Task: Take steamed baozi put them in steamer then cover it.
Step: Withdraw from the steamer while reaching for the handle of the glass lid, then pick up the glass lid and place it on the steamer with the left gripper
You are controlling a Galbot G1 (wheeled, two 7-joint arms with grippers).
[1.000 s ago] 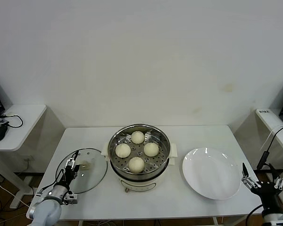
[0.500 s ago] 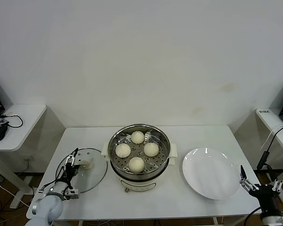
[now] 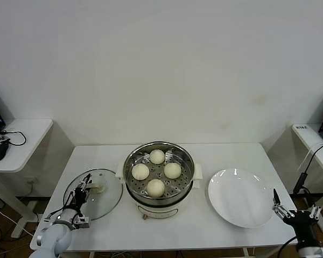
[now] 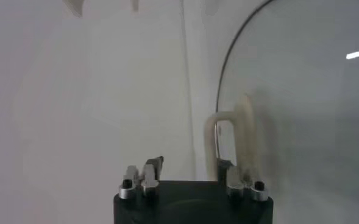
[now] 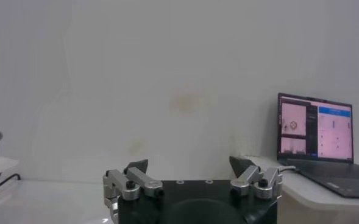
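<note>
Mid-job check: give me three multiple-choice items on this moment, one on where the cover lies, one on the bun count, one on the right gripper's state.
1. Where is the cover?
A. on the steamer
B. on the table, on the steamer's left
C. on the plate

2. How many steamed baozi are in the steamer?
A. two
B. three
C. four

3. The right gripper is:
A. open, holding nothing
B. shut on a bun
C. shut on the cover

Answers: 1 B, it lies flat beside the left gripper; 2 C, four sit on the tray; 3 A, its fingers stand apart past the plate.

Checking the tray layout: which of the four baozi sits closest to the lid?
The steamed baozi on the tray's left side, nearest the cover; the other three lie farther right.
</note>
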